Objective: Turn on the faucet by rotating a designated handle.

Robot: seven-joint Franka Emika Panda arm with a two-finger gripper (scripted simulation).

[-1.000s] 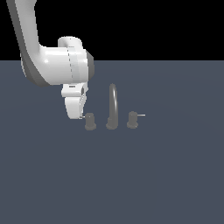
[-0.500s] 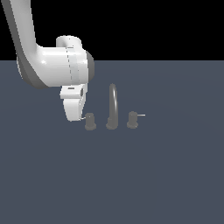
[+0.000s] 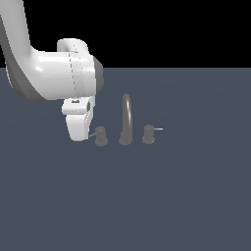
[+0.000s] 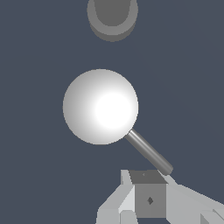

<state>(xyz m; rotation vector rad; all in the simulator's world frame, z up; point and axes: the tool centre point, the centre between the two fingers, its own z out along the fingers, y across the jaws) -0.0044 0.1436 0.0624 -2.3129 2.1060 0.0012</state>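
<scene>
Left of the faucet (image 3: 126, 120) on the grey surface (image 3: 186, 196) in the exterior view stands the handle (image 3: 101, 136), its thin pin (image 4: 148, 152) reaching toward the gripper (image 3: 78, 128). Gripper pads (image 4: 148, 199) sit at the pin's tip; whether they are open or closed cannot be told. No writing is legible.

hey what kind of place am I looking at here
Likely a bare simulated test scene, not a real kitchen: a lone faucet with two knob handles stands on a flat grey floor under a black backdrop, with a white robot arm beside it.
</scene>
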